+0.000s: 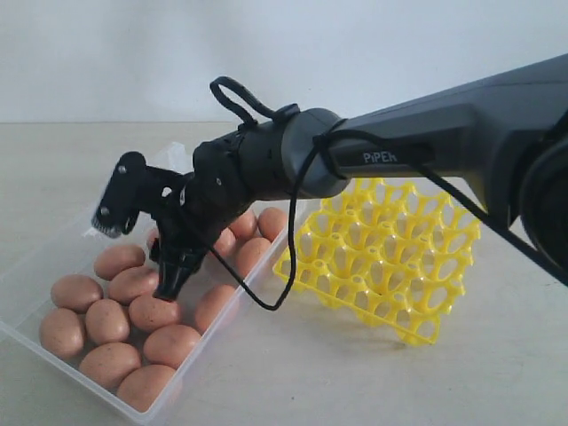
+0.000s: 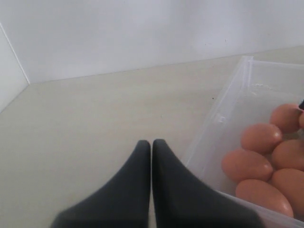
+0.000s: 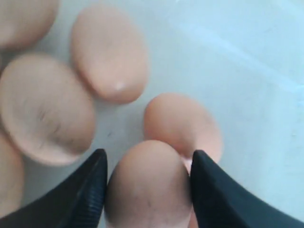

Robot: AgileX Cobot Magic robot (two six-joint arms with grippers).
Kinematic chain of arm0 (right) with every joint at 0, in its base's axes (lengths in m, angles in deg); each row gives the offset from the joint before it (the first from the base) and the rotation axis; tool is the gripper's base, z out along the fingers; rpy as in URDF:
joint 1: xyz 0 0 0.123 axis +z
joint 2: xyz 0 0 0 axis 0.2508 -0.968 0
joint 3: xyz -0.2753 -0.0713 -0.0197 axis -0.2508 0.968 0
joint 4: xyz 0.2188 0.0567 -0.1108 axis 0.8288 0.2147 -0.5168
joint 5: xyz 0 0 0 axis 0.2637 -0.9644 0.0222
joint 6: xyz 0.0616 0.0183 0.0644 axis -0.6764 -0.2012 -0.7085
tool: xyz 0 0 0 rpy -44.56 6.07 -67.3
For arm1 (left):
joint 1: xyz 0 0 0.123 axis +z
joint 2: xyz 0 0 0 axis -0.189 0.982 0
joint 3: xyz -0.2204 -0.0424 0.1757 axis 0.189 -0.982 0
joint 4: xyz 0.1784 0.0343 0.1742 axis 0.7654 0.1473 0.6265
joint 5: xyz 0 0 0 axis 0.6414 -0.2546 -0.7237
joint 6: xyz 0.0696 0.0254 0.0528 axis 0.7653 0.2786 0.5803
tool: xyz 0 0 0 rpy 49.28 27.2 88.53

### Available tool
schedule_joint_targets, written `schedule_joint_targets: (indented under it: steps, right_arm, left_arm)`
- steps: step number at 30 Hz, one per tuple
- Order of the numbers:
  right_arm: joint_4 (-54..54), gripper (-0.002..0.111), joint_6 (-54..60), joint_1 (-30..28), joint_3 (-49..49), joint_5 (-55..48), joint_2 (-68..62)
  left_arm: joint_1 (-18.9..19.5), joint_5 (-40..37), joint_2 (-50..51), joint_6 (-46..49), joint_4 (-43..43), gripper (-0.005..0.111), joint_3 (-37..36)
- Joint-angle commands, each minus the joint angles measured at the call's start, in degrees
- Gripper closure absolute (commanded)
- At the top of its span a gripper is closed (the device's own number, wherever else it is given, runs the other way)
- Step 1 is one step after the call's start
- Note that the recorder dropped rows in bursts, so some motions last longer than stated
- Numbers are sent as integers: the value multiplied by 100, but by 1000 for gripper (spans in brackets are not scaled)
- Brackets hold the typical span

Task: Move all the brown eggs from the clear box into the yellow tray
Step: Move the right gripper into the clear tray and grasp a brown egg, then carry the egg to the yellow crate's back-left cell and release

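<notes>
Several brown eggs (image 1: 133, 284) lie in the clear box (image 1: 67, 253) at the left. My right gripper (image 1: 173, 282) reaches down among them near the box's middle. In the right wrist view my right gripper (image 3: 148, 154) is closing on one brown egg (image 3: 149, 190), and both fingers (image 3: 90, 190) are at its sides; the egg sits low in the box against another egg (image 3: 183, 126). The yellow tray (image 1: 382, 257) stands right of the box with no eggs in it. My left gripper (image 2: 151, 142) is shut and empty over the table beside the box wall (image 2: 223, 118).
The right arm (image 1: 426, 142) stretches from the right edge across and above the yellow tray, with a black cable (image 1: 293, 231) hanging under it. A pale wall (image 1: 266, 53) closes the table's far side. The box's eggs (image 2: 260, 137) show in the left wrist view.
</notes>
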State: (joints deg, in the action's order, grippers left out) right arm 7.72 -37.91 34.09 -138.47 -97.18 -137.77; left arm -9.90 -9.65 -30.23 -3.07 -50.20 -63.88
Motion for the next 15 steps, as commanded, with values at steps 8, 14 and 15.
schedule_joint_targets:
  steps: [8,14,15]
  right_arm:
    - [1932,109,-2579,-315,3120,4999,2213]
    - [3229,109,-3012,-1126,4785,8360,3015]
    - [3353,109,-3263,-1449,4840,8361,3074]
  left_arm:
    - [-22,55,-3,-39,-14,105,-17]
    - [-22,66,-3,-39,-14,105,-17]
    - [-22,66,-3,-39,-14,105,-17]
